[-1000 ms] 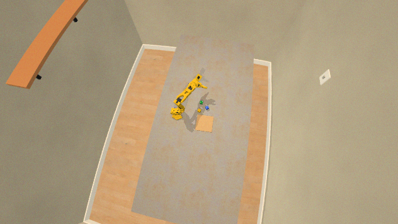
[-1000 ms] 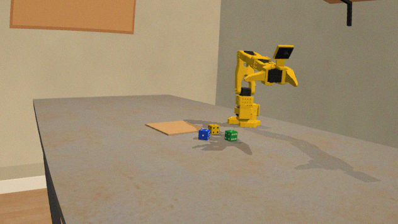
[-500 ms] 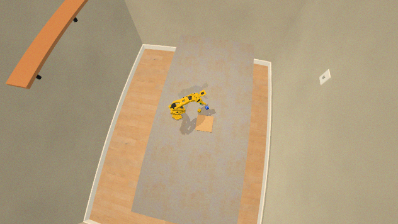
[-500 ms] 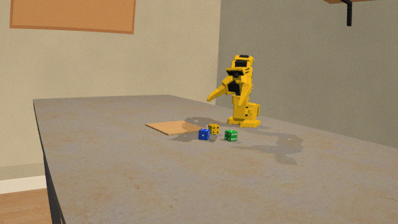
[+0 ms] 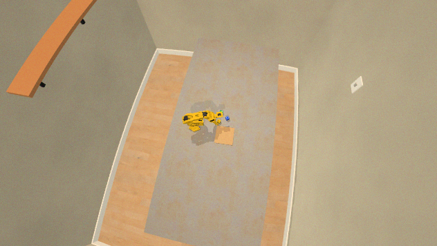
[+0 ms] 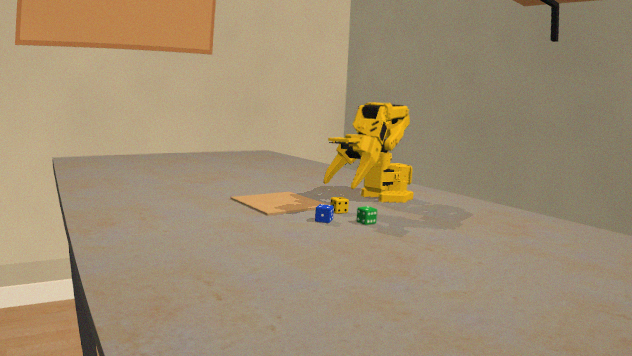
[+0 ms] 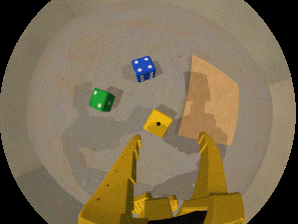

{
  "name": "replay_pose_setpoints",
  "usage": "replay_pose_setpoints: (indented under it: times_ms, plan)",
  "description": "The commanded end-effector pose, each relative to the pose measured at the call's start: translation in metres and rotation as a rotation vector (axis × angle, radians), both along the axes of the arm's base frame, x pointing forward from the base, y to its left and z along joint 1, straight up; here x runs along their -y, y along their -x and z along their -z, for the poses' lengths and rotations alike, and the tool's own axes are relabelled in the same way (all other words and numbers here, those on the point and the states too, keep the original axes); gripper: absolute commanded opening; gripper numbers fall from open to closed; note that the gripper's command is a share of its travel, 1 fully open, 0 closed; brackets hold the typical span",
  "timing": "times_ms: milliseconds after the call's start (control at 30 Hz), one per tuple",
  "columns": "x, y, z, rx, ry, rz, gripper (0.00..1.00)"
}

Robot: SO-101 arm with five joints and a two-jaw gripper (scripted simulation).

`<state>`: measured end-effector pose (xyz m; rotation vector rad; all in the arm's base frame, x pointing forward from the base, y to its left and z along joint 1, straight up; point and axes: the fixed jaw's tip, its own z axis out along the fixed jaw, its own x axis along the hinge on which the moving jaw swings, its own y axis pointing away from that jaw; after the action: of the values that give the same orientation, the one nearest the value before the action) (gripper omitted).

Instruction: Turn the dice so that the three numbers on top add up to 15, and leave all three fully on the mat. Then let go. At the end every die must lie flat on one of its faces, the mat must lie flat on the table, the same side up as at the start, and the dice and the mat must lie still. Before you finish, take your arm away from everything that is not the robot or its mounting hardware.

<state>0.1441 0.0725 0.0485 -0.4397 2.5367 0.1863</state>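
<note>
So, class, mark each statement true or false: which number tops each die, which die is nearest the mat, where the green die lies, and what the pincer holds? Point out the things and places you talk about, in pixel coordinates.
1. The blue die [image 5: 227, 118] [image 6: 324, 213] [image 7: 143, 69] shows four on top. True.
2. The yellow die [image 5: 218, 121] [image 6: 340, 205] [image 7: 158, 123] shows six on top. False: it shows one.
3. The green die [image 6: 366, 215] [image 7: 102, 100] lies on the mat [image 5: 225, 139] [image 6: 267, 204] [image 7: 218, 110]. False: it lies on the table [image 5: 207, 190] [image 6: 300, 280] [image 7: 125, 30], off the mat.
4. Of the three dice, the yellow one is nearest the mat. True.
5. The pincer [image 5: 216, 119] [image 6: 340, 184] [image 7: 170, 135] is shut on the blue die. False: it is open, holding nothing.
6. The green die shows two on top. True.

your arm [image 5: 197, 117] [image 6: 382, 125] has swung round toward the mat [image 5: 224, 135] [image 6: 272, 202] [image 7: 212, 102] and bent lower. your open hand [image 5: 219, 117] [image 6: 340, 185] [image 7: 170, 137] has come down nearer the dice.
</note>
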Motion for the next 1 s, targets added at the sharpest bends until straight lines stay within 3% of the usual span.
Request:
replay_pose_setpoints:
  times_ms: [0,967]
  plan:
    - [0.0103,0.0049,-0.0011,0.001,0.010,0.033,0.32]
    - [0.0145,0.0065,0.0005,-0.006,0.019,0.046,0.31]
